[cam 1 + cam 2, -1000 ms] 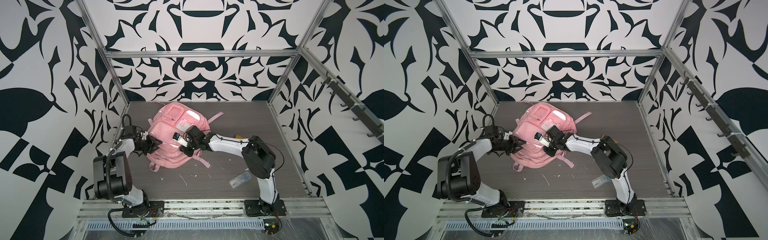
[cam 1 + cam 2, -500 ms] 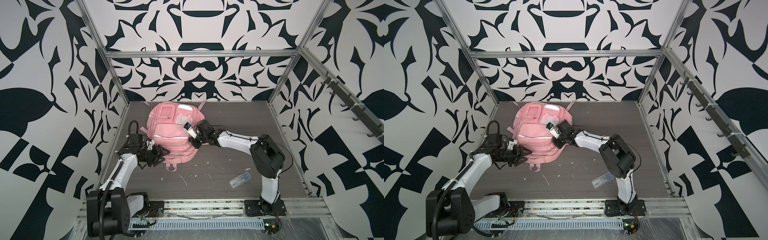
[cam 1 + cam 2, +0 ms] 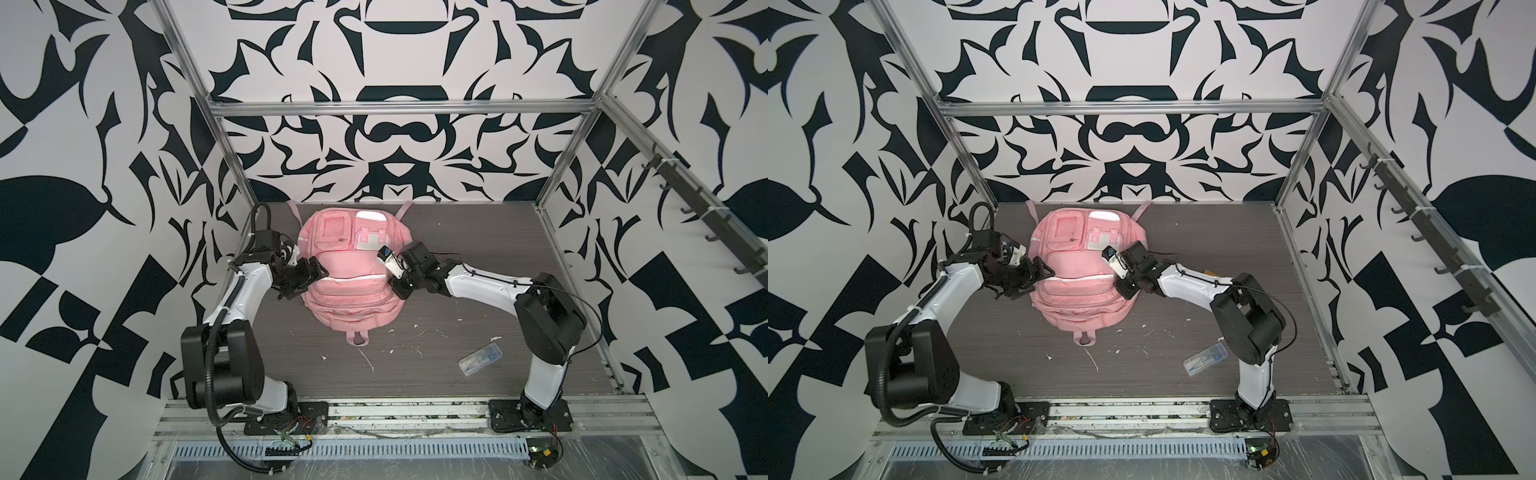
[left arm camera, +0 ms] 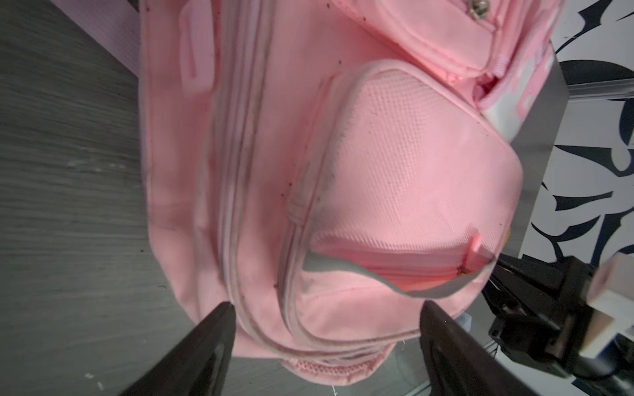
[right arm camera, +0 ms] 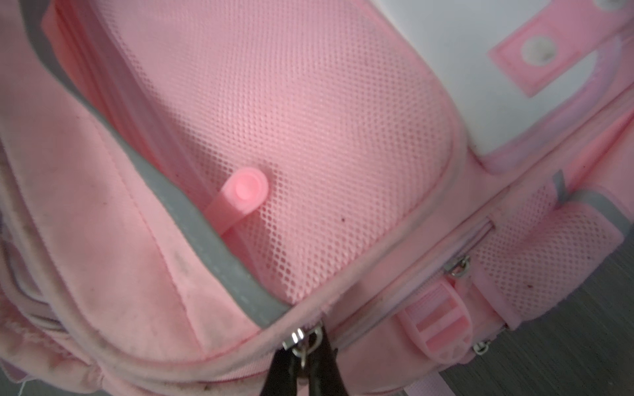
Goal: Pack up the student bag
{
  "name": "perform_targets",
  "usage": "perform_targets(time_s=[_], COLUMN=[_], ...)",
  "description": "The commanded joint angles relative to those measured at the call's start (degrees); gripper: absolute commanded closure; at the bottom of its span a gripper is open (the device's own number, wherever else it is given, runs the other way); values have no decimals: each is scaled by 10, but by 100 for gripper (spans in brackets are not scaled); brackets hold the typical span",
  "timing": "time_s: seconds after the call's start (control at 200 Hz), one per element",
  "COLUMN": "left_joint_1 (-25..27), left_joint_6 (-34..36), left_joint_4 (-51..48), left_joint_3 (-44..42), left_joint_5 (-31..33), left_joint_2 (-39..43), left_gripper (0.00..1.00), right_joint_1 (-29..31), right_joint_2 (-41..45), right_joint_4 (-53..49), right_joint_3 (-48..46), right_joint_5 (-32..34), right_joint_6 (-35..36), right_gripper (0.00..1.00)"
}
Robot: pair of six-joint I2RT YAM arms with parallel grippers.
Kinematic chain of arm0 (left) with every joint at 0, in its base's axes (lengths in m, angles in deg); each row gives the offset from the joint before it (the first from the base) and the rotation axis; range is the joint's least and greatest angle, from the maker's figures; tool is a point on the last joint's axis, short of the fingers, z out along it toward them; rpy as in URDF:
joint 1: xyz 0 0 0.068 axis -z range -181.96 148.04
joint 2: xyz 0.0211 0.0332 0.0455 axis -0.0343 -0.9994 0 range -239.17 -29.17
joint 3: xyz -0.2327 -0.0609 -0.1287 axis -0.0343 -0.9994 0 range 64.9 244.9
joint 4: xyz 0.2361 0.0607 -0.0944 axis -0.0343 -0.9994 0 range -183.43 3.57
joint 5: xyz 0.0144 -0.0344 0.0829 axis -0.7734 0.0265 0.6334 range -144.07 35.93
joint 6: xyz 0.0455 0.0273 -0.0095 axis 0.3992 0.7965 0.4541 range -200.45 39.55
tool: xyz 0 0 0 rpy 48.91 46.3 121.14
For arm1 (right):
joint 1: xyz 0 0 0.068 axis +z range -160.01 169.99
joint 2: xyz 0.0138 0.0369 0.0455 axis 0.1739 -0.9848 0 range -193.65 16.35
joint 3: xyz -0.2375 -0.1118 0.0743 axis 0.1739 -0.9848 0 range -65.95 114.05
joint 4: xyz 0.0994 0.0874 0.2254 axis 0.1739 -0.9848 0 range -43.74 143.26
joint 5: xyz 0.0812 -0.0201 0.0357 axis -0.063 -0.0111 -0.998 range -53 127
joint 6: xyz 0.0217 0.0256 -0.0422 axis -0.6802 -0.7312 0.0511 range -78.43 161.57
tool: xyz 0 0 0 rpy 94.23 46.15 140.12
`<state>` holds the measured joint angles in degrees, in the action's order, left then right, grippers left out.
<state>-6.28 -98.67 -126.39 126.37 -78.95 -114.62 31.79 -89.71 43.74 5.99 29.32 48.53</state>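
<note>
Right gripper [image 5: 305, 363] clenched on zip pull [image 5: 302, 337]; left gripper [image 4: 327, 305] released, student bag [image 3: 353, 291] edge between its jaws. Advise bracing fabric before pulling.

- The pink student bag [image 3: 353, 286] lies flat on the dark counter [image 3: 478, 266], toward the back left, with its carry loop pointing to the front.
- The left gripper [image 3: 306, 279] sits at its left edge, jaws spread.
- The right gripper [image 3: 400, 289] meets its right edge.
- A clear case [image 3: 481, 360] lies front right, well apart.
- White scraps [image 3: 370, 365] dot the counter.

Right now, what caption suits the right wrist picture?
Shut right pincer pinching a metal zip pull on the pink student bag.
</note>
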Motion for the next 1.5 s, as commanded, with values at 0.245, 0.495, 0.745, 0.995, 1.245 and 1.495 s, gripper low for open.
perform_targets(time_s=[0.245, 0.495, 0.745, 0.995, 1.245, 1.495], left_joint_1=[43, 52, 57, 56, 57, 58], left_joint_6=[60, 32, -50, -152, -199, -217], left_joint_4=[50, 61, 80, 119, 151, 160], left_joint_3=[19, -27, -105, -133, -128, -126], left_joint_5=[18, -15, -70, -78, -88, -87], left_joint_2=[-62, -7, 84, 93, 75, 65], left_gripper=[48, 75, 100, 100, 100, 100], right_joint_1=[-7, -9, -15, -12, 34, 107], right_joint_2=[31, 37, 67, 174, 192, 178], right_joint_4=[-39, -54, -95, -113, -179, -189], right_joint_3=[19, 27, 4, -128, -154, -131], right_joint_5=[41, 35, 19, -6, -7, -9], right_joint_6=[0, 31, 88, 165, 215, 199], right_gripper=[100, 100, 100, 100, 100, 100])
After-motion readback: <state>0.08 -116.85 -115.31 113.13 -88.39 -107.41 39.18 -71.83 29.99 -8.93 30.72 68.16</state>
